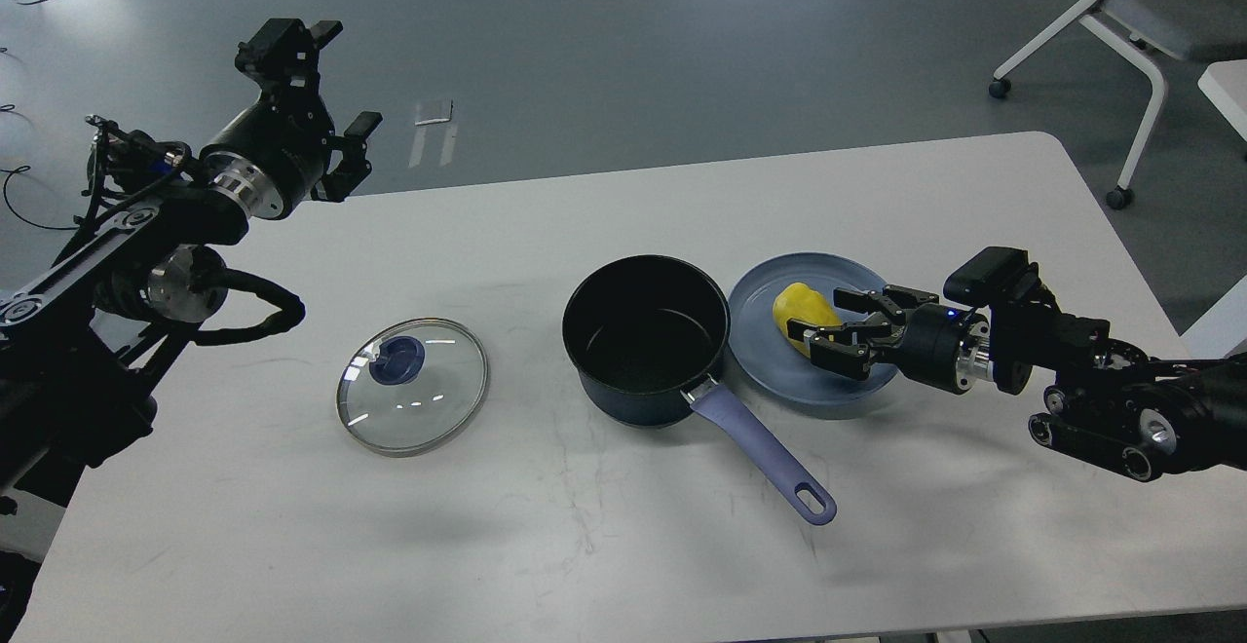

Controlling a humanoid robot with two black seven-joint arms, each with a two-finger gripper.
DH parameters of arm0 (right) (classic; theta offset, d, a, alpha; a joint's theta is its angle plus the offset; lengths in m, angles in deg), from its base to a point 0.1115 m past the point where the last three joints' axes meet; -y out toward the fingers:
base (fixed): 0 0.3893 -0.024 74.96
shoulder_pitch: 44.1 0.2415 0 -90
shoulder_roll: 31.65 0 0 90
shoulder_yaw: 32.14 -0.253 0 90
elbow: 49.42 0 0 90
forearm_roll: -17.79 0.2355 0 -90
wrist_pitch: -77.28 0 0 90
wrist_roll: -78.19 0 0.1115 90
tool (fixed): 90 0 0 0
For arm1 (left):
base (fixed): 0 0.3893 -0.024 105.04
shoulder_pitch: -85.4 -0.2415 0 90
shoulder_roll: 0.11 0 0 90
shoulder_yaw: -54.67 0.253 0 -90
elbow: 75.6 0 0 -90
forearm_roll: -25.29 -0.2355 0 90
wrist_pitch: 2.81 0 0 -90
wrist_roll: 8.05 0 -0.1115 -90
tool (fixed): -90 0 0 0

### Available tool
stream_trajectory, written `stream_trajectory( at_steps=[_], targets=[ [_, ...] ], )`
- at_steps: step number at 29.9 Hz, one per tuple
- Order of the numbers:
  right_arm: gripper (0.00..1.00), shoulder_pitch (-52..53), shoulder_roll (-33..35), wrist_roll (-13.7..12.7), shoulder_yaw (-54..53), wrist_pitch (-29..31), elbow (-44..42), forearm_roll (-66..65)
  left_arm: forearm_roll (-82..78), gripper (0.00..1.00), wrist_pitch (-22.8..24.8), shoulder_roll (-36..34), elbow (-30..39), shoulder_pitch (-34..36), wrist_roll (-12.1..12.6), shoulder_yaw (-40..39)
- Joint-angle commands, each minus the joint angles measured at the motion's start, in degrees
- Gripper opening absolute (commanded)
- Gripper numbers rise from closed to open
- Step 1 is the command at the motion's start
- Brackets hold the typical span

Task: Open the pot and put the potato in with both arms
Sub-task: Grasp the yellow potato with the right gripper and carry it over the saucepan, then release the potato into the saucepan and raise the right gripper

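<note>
- Across most of the view spreads the white table (604,546), scuffed in places, with grey floor beyond its far edge and a white wheeled chair (1120,29) at the far right.
- Left of the table, the left arm (127,234) rises from the left edge; the left gripper (326,102) is lifted high past the table's far-left corner, its fingers spread apart and holding nothing.
- From the right edge, the right arm (1120,399) reaches in low over the table toward the plate.
- Near the table's middle stands the pot (648,336), uncovered, its dark inside bare; its lavender handle (770,453) points toward the near right and ends in a hole.
- Left of the pot, well apart from it, the glass lid (414,385) lies flat on the table with its blue knob up.
- Just right of the pot, touching or nearly touching its wall, sits the blue-grey plate (770,370).
- Over the plate's right part, the right gripper (828,326) has its fingers parted around the right end of the potato; whether they press on it I cannot tell.
- On the plate, the yellow potato (799,310) rests toward the far side.
</note>
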Motion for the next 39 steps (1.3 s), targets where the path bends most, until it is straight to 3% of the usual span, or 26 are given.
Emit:
stream_trajectory(
  at_steps=[1,3,5,7,14,21,26,29,30,32,33,34,39],
  targets=[
    [0.72,-0.2,-2.1,0.0,0.3,-0.5,-2.3,0.1,-0.1,0.98,-0.1,-0.2,0.0,-0.9,-0.2,0.0],
    [0.65,-0.2,-2.5,0.0,0.3,-0.5,-2.9,0.1,-0.2,0.98,-0.1,-0.4,0.0,-1.1,-0.2,0.0],
    [0.49,0.0,-3.4,0.0,0.3,-0.5,-4.2,0.1,-0.2,0.98,-0.1,-0.6,0.0,-1.1,-0.4,0.0],
    [0.43,0.2,-3.7,0.0,0.4,-0.5,-5.2,0.1,-0.2,0.98,-0.1,-0.7,0.0,-1.1,-1.1,0.1],
    [0.32,2.6,-3.2,0.0,-0.4,-1.0,-4.4,0.8,-0.3,0.98,-0.2,-0.6,0.0,-1.2,-1.4,0.4],
    [0.31,6.3,-2.7,0.0,-4.7,-3.3,4.9,2.4,-0.3,0.98,-0.2,-0.6,0.1,-1.1,-1.4,0.3],
    [0.31,8.1,-5.9,0.0,-4.7,-3.3,6.2,2.8,-0.2,0.98,-0.2,-0.7,0.0,-1.1,-1.4,0.4],
    [0.36,7.9,-8.0,0.0,-4.7,-3.3,6.7,3.7,-0.3,0.98,-0.2,-0.8,0.0,-1.3,-1.4,0.4],
    [0.44,7.2,-8.9,0.0,-4.6,-3.3,6.7,4.4,-0.3,0.98,-0.2,-0.8,0.0,-1.4,-1.4,0.4],
    [0.66,6.5,-10.1,0.0,-4.4,-3.2,6.8,5.2,-0.2,0.98,-0.2,-0.8,0.1,-1.7,-1.4,0.3],
    [0.96,5.7,-10.4,0.0,-4.3,-3.3,7.0,5.6,-0.3,0.98,-0.2,-0.9,0.0,-1.7,-1.4,0.3],
    [1.00,5.5,-10.4,0.0,-4.4,-3.3,7.1,5.6,-0.3,0.98,-0.2,-0.9,0.1,-1.7,-1.4,0.3],
    [1.00,5.2,-10.2,0.0,-5.1,-3.3,7.1,6.3,-0.3,0.98,-0.2,-0.9,0.0,-1.6,-1.4,0.3]
  ],
)
